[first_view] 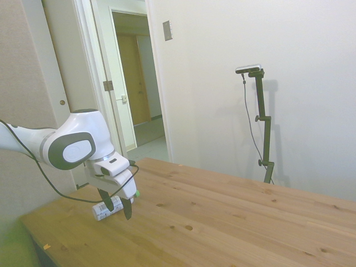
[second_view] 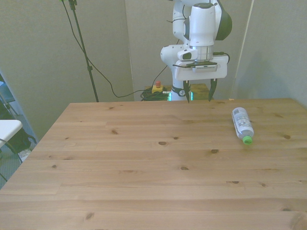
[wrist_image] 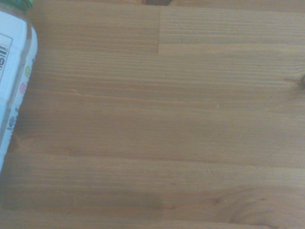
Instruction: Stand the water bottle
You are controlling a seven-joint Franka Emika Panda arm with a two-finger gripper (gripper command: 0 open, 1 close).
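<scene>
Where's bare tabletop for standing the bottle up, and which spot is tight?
Nearly the whole table is bare: everything toward the front view's left of the water bottle, and the near strip below its green cap. Only the far corner on the front view's right is tight, where the bottle lies flat beside the open pincer.
</scene>
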